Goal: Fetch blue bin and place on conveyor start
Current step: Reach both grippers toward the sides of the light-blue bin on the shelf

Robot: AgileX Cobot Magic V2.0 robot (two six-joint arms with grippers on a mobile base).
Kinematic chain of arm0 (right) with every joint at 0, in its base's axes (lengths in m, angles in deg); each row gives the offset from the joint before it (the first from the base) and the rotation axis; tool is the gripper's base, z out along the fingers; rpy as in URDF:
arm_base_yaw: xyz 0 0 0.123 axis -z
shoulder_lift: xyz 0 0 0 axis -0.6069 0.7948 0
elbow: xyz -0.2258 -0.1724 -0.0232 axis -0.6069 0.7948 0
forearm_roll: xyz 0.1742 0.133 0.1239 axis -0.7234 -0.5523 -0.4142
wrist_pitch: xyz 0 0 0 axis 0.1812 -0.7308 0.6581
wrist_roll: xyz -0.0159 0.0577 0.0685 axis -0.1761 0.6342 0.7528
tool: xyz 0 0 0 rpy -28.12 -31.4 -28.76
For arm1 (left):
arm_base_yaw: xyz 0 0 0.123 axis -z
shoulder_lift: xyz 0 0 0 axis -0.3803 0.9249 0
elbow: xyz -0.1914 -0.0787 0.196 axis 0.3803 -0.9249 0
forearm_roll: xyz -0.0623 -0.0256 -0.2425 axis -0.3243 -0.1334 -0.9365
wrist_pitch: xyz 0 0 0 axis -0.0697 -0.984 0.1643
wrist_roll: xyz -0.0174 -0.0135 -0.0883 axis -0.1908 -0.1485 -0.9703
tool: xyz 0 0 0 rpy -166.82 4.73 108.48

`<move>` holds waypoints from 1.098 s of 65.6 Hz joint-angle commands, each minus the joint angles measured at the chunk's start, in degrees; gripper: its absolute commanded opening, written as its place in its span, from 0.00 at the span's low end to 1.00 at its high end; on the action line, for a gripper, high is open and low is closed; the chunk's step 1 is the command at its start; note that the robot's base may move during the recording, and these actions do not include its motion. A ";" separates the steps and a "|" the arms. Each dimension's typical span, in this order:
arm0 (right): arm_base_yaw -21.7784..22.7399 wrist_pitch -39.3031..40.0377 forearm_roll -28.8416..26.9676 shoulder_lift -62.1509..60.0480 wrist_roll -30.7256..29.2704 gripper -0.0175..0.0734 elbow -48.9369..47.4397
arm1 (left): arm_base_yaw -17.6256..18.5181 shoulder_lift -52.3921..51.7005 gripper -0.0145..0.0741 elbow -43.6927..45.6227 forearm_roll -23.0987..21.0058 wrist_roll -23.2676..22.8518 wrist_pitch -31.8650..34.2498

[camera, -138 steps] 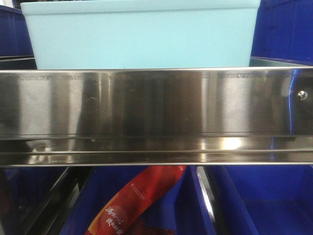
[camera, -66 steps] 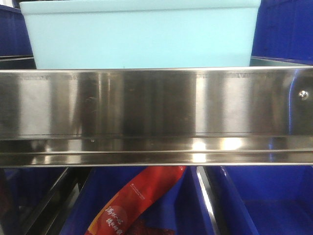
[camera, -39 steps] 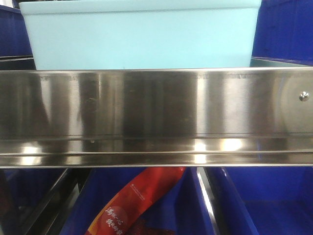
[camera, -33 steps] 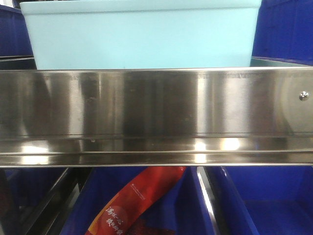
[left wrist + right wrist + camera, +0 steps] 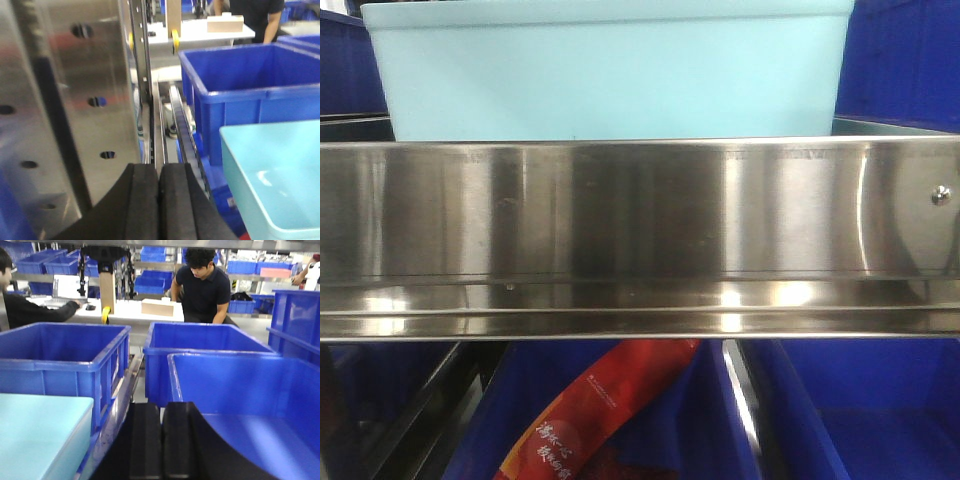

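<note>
The blue bin (image 5: 610, 75) has not moved; grasp not begun.
Only reflections on the shelf rail (image 5: 640, 210) shifted; the blue bin sits between left pincer (image 5: 159, 200) and right pincer (image 5: 161, 440), both pressed closed, empty.

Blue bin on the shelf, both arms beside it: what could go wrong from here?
1. Both the left gripper and right gripper are shut beside the blue bin; closing in like this could shove it rather than grip it.
2. The steel rail hides the bin's base; pulling straight out may catch there.
3. Dark blue crates crowd the right gripper, a perforated upright the left: little room to open.
</note>
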 commanded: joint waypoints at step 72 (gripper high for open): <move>-19.76 -25.13 15.81 46.74 27.80 0.04 -33.41 | 15.42 41.99 0.04 32.04 8.18 -24.77 -17.97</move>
